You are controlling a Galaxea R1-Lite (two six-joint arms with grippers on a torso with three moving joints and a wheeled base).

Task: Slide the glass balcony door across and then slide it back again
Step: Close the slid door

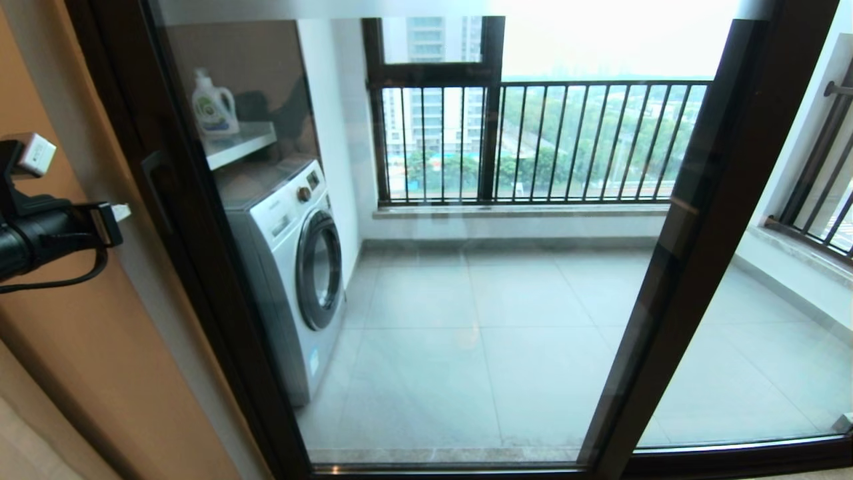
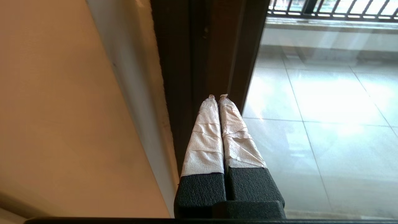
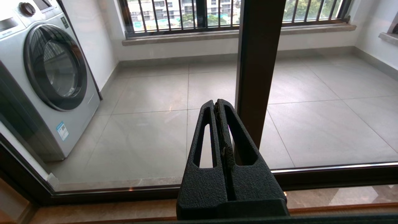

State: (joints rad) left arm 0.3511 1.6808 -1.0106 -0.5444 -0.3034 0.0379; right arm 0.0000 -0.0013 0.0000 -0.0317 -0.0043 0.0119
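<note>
The glass balcony door fills the head view. Its left dark upright carries a short bar handle and stands against the wall. My left arm reaches in from the left at handle height. In the left wrist view the left gripper is shut, tape-wrapped fingers together with nothing between them. Its tips point at the dark door frame; I cannot tell if they touch it. The right gripper is shut and empty, low, just beside another dark upright.
An orange wall lies left of the door. Behind the glass are a washing machine, a detergent bottle on a shelf, a tiled balcony floor and a railed window. The door's bottom track runs along the floor.
</note>
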